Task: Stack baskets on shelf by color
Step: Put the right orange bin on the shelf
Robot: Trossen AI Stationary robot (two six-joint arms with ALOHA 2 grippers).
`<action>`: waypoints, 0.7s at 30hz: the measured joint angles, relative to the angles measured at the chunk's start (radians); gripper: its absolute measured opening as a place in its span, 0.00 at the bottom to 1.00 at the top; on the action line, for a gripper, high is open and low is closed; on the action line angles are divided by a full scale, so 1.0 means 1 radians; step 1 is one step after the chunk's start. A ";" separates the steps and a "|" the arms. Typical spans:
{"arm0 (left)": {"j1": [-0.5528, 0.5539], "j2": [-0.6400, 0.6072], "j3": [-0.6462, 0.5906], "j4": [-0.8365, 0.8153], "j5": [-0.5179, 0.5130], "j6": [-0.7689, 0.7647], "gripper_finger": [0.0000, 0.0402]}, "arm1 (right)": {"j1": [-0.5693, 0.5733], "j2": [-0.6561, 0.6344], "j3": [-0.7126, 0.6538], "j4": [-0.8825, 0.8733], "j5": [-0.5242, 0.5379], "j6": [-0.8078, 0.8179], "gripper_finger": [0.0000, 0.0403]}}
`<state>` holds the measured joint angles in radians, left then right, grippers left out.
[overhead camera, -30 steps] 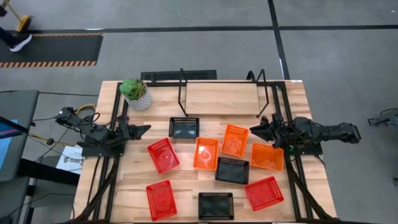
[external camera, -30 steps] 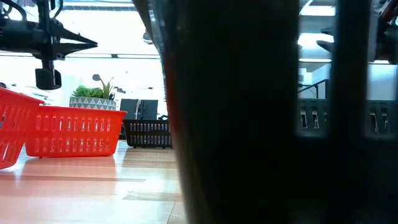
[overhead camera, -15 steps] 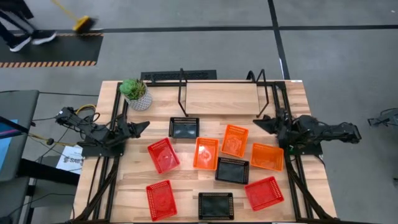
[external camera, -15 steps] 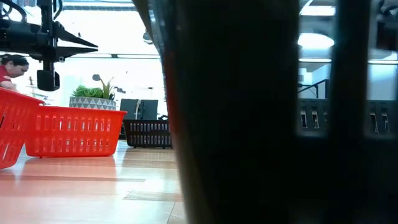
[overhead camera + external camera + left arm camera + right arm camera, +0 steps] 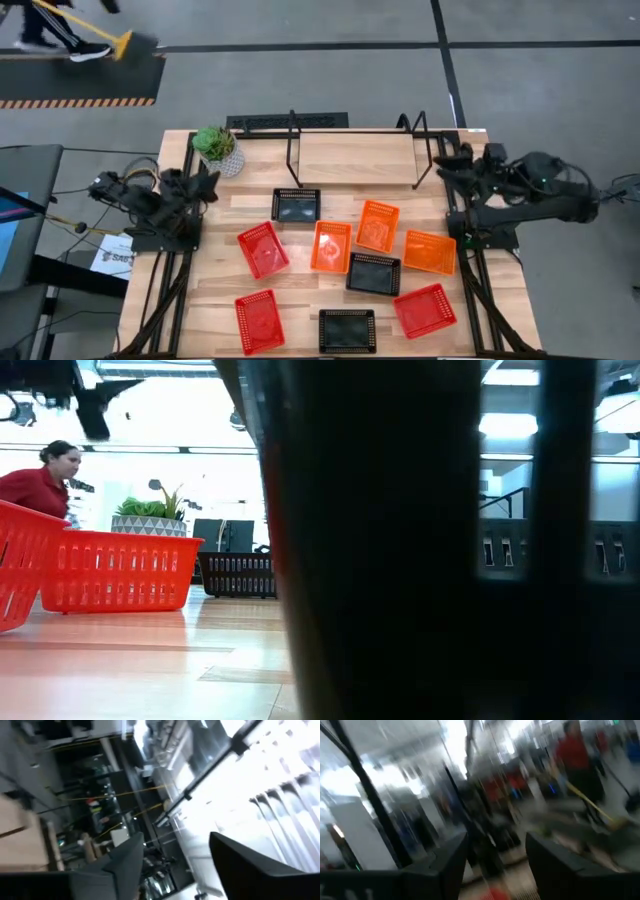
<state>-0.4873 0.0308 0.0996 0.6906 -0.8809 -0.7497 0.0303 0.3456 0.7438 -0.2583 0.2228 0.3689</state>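
Several baskets lie loose on the tabletop, resting on their bases. Three are orange (image 5: 331,246) (image 5: 378,225) (image 5: 429,252), three red (image 5: 262,249) (image 5: 259,321) (image 5: 424,310) and three black (image 5: 296,205) (image 5: 373,273) (image 5: 347,331). The shelf (image 5: 355,158) stands at the far edge with nothing on its board. My left gripper (image 5: 205,180) (image 5: 175,865) is raised at the far left, open, holding nothing. My right gripper (image 5: 450,165) (image 5: 497,865) is raised beside the shelf's right end, open, holding nothing. Both wrist views look into the room.
A white plant pot (image 5: 219,150) stands at the far left corner, close to my left gripper. In the low view a black basket wall (image 5: 400,540) fills the middle. A person with a broom (image 5: 90,35) walks beyond the table's far side.
Both arms have risen and tipped their grippers upward. My left gripper has drawn back toward the far left, near the plant pot, and has opened. My right gripper has gone toward the far edge, beside the shelf's right end. The baskets have kept still.
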 joint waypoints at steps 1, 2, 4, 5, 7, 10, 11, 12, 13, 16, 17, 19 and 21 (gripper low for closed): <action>0.000 0.016 0.036 -0.018 0.027 0.020 0.59 | 0.000 0.042 0.054 -0.101 0.009 0.011 0.58; 0.000 0.038 0.079 -0.045 0.047 0.040 0.62 | 0.000 0.088 0.108 -0.195 0.014 0.027 0.57; 0.000 0.098 0.172 -0.125 0.078 0.074 0.66 | 0.000 0.173 0.208 -0.379 0.016 0.052 0.57; 0.000 0.136 0.224 -0.172 0.089 0.092 0.67 | 0.000 0.213 0.254 -0.459 0.018 0.061 0.56; 0.000 0.216 0.334 -0.285 0.100 0.113 0.69 | 0.000 0.292 0.342 -0.623 0.019 0.091 0.55; 0.000 0.337 0.504 -0.492 0.123 0.120 0.69 | 0.000 0.391 0.430 -0.839 0.016 0.135 0.55; 0.000 0.373 0.557 -0.563 0.131 0.112 0.69 | 0.000 0.419 0.446 -0.895 0.014 0.151 0.55; 0.000 0.408 0.612 -0.643 0.140 0.102 0.69 | 0.000 0.443 0.454 -0.942 0.008 0.166 0.55; 0.000 0.440 0.661 -0.720 0.147 0.088 0.69 | 0.000 0.463 0.456 -0.985 -0.006 0.179 0.55; 0.000 0.520 0.786 -0.929 0.148 0.006 0.70 | 0.000 0.522 0.444 -1.112 -0.053 0.207 0.56; 0.000 0.539 0.817 -0.986 0.144 -0.023 0.70 | 0.000 0.545 0.431 -1.139 -0.076 0.209 0.56; 0.000 0.575 0.860 -1.070 0.143 -0.067 0.70 | 0.000 0.578 0.387 -1.155 -0.127 0.210 0.57; 0.000 0.597 0.875 -1.113 0.145 -0.097 0.70 | 0.000 0.605 0.332 -1.141 -0.167 0.210 0.57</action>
<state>-0.4873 0.6277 0.9749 -0.4227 -0.7354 -0.8470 0.0303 0.9501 1.0761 -1.3996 0.0563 0.5793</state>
